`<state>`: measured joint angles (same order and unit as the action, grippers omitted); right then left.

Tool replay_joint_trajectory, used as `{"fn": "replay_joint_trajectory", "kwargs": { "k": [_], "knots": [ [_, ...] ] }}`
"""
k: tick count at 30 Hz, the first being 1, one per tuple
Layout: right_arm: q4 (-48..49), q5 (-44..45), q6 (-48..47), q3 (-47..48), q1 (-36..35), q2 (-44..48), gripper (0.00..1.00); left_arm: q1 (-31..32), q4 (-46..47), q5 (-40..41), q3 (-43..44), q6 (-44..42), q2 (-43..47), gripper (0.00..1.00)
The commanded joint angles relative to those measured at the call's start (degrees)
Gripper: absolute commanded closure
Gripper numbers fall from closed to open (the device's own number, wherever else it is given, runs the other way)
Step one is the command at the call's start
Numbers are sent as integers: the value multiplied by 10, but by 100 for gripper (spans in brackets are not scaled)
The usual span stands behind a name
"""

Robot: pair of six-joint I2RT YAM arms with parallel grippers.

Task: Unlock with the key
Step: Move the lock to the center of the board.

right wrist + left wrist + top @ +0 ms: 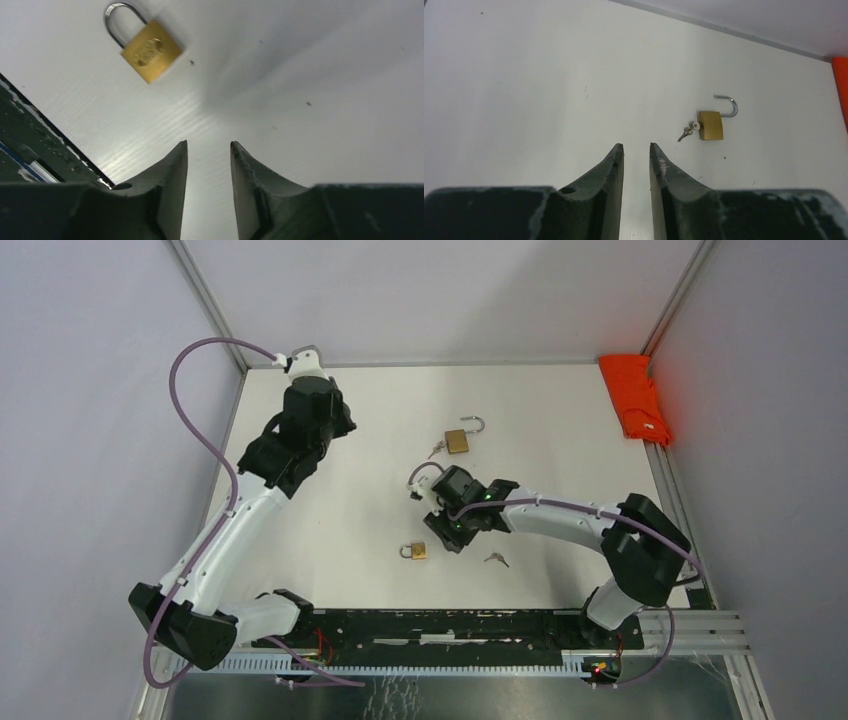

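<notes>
The white tabletop (350, 520) leaves plenty of open room around the closed brass padlock with a steel shackle (415, 551). The only close edge is the black rail (450, 625) at the near side. A folded orange cloth (633, 398) lies far off to its right, at the table's back corner.

The right gripper (208, 146) hangs just beyond the closed padlock, fingers parted and empty. The left gripper (636, 147) is well apart, back and to the left, with its fingers narrowly parted and also holding nothing.

A second brass padlock, its shackle swung open (459, 440), lies farther back with a key (436, 448) at its side.

The closed padlock looks dense, rigid and smooth; its flat body faces should give the steadiest grip.

The small loose metal key (496, 560) rests near the padlock's right. It is thin, light and flat on the surface, so it will probably slide. I would pinch it by the bow.
</notes>
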<state>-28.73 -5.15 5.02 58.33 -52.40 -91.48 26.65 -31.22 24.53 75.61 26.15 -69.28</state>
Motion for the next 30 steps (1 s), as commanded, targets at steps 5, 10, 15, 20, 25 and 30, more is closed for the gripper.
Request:
{"fn": "replay_joint_trajectory", "kwargs": {
  "k": [5,10,15,20,25,30],
  "knots": [
    [6,-5,85,88,-55,-86,56,-4,-16,3,-18,22,44,68],
    [32,-16,130,112,-57,-128,55,-5,-15,-4,-26,12,59,68],
    [38,-9,168,137,-58,-165,55,-5,-10,-25,-45,9,78,69],
    [39,-20,203,163,-58,-188,54,-5,-7,-23,-60,1,99,69],
    [45,-21,243,163,-59,-192,52,-5,-4,-30,-66,-2,119,69],
    [41,-6,260,184,-66,-194,52,-4,-1,-39,-76,-7,136,69]
  ]
}}
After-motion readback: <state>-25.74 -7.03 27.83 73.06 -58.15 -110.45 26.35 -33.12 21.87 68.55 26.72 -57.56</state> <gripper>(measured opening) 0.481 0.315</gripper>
